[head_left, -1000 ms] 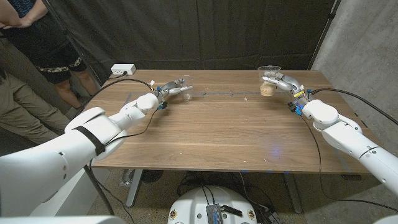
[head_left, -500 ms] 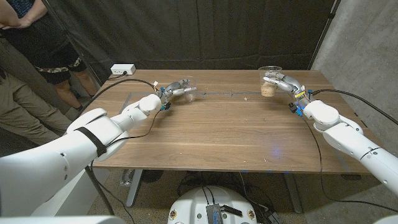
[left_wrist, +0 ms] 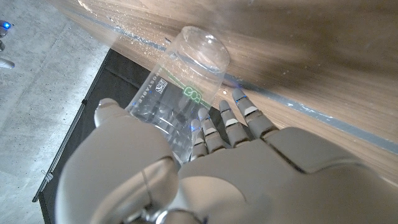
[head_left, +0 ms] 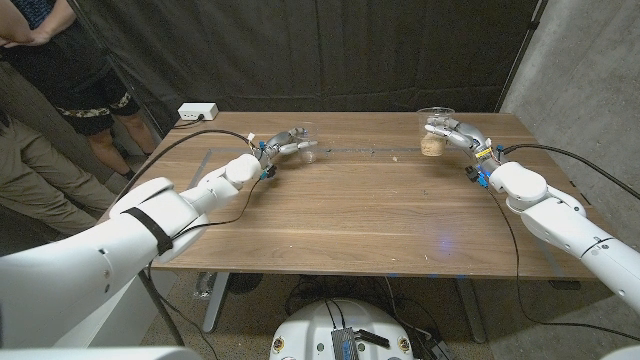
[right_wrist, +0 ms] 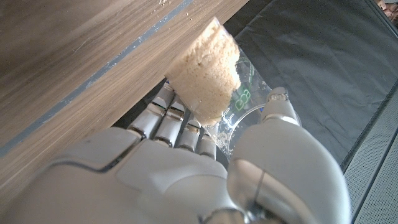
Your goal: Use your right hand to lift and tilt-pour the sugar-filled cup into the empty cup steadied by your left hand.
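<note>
Clear plastic empty cup [left_wrist: 186,87], green print unreadable, gripped by left hand [head_left: 278,145]; right hand [head_left: 452,133] grips sugar-filled cup [right_wrist: 208,81], same green print.

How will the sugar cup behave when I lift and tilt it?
The sugar cup looks like thin clear plastic, so it may flex or slip if the right robot hand squeezes hard. The sugar fills only its lower part, so it is probably light and bottom-weighted, fairly steady upright. The sugar looks clumped, so it may slide out in a lump when tilted.
</note>
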### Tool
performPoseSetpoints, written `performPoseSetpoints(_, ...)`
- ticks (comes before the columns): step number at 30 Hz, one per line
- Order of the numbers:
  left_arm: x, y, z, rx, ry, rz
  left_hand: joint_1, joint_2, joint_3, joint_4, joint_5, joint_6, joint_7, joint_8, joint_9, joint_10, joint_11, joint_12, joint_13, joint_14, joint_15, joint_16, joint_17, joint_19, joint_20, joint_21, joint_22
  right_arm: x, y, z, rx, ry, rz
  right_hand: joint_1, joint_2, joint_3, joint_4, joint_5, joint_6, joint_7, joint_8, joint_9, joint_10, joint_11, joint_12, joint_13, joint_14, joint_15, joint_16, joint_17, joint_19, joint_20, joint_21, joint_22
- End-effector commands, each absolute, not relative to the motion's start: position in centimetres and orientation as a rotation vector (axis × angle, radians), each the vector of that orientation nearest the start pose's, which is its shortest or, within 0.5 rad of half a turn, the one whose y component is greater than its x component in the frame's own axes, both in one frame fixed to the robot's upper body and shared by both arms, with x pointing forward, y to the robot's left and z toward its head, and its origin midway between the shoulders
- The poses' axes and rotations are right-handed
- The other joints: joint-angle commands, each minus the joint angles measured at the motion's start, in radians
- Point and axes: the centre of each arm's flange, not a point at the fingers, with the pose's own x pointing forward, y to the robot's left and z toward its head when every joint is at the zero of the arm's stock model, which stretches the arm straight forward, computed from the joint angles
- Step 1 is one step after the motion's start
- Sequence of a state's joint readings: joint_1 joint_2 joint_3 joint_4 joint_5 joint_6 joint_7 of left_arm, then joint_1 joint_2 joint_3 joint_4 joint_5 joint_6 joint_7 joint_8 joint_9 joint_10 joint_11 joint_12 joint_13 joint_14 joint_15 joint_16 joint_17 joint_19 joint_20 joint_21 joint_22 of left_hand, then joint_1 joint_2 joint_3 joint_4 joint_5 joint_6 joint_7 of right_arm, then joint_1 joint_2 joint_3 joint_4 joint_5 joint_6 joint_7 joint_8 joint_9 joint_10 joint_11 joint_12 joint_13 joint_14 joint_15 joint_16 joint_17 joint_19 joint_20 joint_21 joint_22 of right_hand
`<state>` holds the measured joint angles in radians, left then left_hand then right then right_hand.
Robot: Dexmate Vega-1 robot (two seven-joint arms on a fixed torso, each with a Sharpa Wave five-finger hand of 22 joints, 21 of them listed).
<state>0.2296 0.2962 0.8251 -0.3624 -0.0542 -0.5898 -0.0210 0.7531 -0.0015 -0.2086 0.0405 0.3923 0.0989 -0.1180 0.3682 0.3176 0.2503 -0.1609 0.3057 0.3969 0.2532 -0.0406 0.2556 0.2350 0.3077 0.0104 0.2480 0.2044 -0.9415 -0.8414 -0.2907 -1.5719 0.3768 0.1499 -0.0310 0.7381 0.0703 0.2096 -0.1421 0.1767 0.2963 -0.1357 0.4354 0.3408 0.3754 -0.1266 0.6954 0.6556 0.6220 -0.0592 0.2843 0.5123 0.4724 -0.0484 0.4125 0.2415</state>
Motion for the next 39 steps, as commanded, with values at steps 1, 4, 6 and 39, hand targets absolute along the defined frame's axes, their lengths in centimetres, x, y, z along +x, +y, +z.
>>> performPoseSetpoints(1, 74.0, 23.8, 0.9, 0.781, -0.562, -0.179, 0.025, 0.03, 0.014, -0.005, 0.006, 0.019, 0.001, 0.017, 0.006, 0.026, -0.002, 0.017, 0.012, 0.028, -0.111, 0.008, 0.009, 0.016, -0.002, 0.006, 0.003, 60.1, -36.0, 2.1, -0.504, -0.593, 0.103, -0.003, 0.008, 0.005, 0.005, 0.007, 0.009, -0.002, 0.002, 0.004, 0.009, 0.0, 0.002, 0.002, 0.013, -0.174, -0.002, 0.006, -0.002, -0.076, 0.005, 0.002)
performPoseSetpoints(4, 74.1, 24.1, 0.5, 0.774, -0.55, -0.166, 0.039, 0.044, 0.02, -0.009, 0.006, 0.033, -0.005, 0.027, 0.008, 0.033, -0.006, 0.024, 0.017, 0.038, -0.114, 0.009, 0.012, 0.022, -0.007, 0.009, 0.003, 60.4, -35.9, 2.2, -0.505, -0.592, 0.107, -0.003, 0.008, 0.005, 0.005, 0.007, 0.01, -0.001, 0.002, 0.004, 0.009, -0.003, 0.002, 0.002, 0.012, -0.174, -0.003, 0.006, -0.002, -0.076, 0.005, 0.002)
performPoseSetpoints(6, 74.2, 24.1, 0.4, 0.774, -0.548, -0.162, 0.043, 0.048, 0.022, -0.01, 0.006, 0.032, -0.004, 0.028, 0.009, 0.04, -0.011, 0.028, 0.019, 0.041, -0.117, 0.009, 0.014, 0.023, -0.009, 0.009, 0.003, 60.4, -35.9, 2.2, -0.506, -0.591, 0.111, -0.003, 0.008, 0.005, 0.005, 0.007, 0.01, -0.002, 0.002, 0.004, 0.011, -0.002, 0.002, 0.002, 0.013, -0.174, -0.003, 0.006, -0.002, -0.076, 0.005, 0.002)
performPoseSetpoints(39, 74.5, 22.6, 1.1, 0.765, -0.529, -0.181, 0.009, 0.022, -0.057, 0.014, -0.026, -0.084, -0.011, 0.008, 0.02, -0.069, 0.014, 0.003, 0.066, -0.046, -0.084, -0.04, 0.039, -0.015, 0.013, -0.008, -0.002, 60.3, -36.4, 2.0, -0.508, -0.583, 0.111, -0.003, 0.008, 0.006, 0.004, 0.007, 0.017, -0.002, 0.001, 0.005, 0.011, -0.002, 0.0, 0.004, 0.014, -0.174, -0.009, 0.012, -0.004, -0.076, 0.008, 0.001)
